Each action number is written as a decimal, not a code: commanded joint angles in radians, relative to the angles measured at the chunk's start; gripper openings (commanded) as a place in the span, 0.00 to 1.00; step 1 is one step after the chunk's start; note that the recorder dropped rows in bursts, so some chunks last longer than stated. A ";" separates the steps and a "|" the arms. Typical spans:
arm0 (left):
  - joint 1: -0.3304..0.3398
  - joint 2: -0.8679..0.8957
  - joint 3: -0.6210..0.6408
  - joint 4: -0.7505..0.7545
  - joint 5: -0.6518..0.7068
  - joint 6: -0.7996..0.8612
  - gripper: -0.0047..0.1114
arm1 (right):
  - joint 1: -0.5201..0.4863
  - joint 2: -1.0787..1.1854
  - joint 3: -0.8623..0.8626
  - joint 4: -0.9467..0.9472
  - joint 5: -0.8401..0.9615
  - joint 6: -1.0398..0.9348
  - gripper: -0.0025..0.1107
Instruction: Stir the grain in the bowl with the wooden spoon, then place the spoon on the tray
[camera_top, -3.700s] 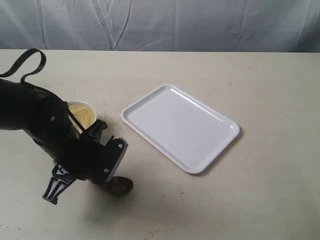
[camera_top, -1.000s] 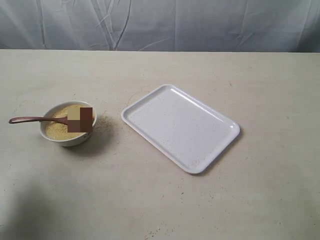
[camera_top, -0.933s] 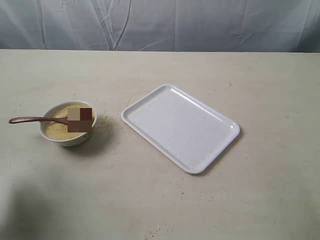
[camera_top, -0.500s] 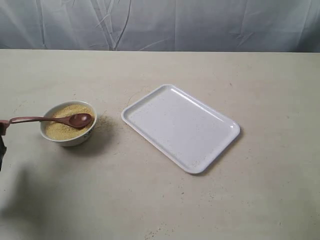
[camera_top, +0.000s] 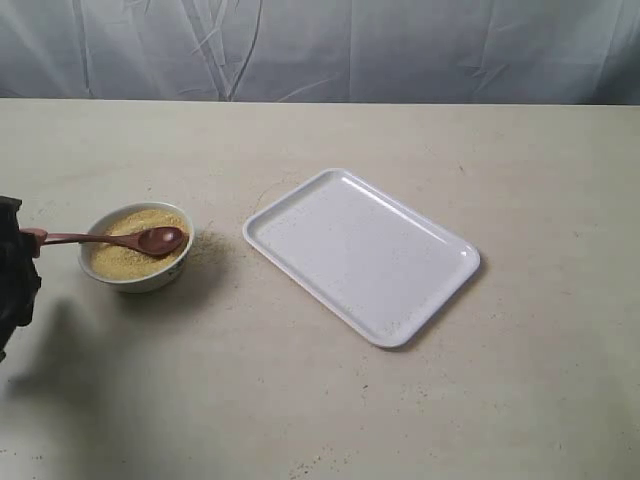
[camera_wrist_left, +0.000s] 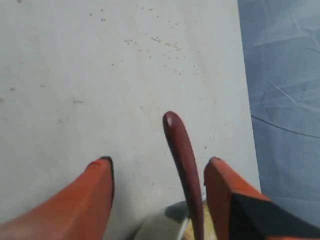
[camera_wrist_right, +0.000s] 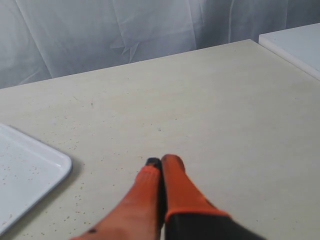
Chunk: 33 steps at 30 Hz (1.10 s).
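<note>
Item: spoon (camera_top: 120, 239), scoop laid in grain (camera_top: 118, 260) w/in bowl (camera_top: 140, 281), tabletop (camera_top: 300, 400) L side. Handle tip is straddled by left gripper (camera_wrist_left: 159, 160), jaws apart; should be centred, then clamped firmly. Right gripper (camera_wrist_right: 160, 161): jaws together.

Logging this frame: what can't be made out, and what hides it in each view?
- Left wrist view: the open left gripper straddles the handle of the wooden spoon, but finger contact is unclear; the frame edge cuts off most of the bowl and grain, and the whole scoop.
- Exterior view: the frame edge cuts off part of the left gripper's body.
- Right gripper: outside the exterior view, so where it sits relative to the bowl is unknown.
</note>
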 joint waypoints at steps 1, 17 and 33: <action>0.058 0.058 -0.045 0.160 -0.057 -0.057 0.49 | 0.003 -0.006 0.003 -0.001 -0.008 -0.002 0.02; 0.216 0.144 -0.107 0.407 -0.218 -0.086 0.14 | 0.003 -0.006 0.003 -0.001 -0.008 -0.002 0.02; 0.383 -0.113 -0.186 0.843 -0.352 0.005 0.04 | 0.003 -0.006 0.003 -0.001 -0.008 -0.002 0.02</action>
